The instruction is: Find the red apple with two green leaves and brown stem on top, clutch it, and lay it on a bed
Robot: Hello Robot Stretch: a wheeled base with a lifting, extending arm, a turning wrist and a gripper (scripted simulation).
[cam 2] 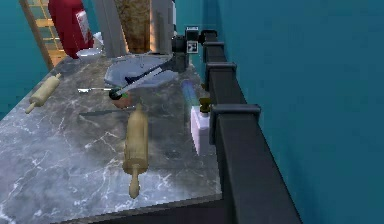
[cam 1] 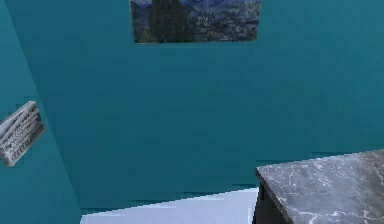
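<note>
— What's by the tool [cam 2: 125, 88]?
— A small reddish blob [cam 2: 121, 96] at its far end, against the marble tabletop [cam 2: 60, 150], beyond the near rolling pin [cam 2: 135, 145].
— Holding it? Fingers apart or together?
— Cannot tell either.

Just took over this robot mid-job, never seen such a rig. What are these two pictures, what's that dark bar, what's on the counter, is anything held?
It is a wheeled robot with one extending arm. The forward view looks ahead: a painting, a marble counter corner. The arm side view looks sideways: the dark bar is that arm, ending in the gripper. On the countertop lie a rolling pin and a second rolling pin. A reddish blob shows at the gripper's far end, so I cannot tell whether anything is held.
</note>
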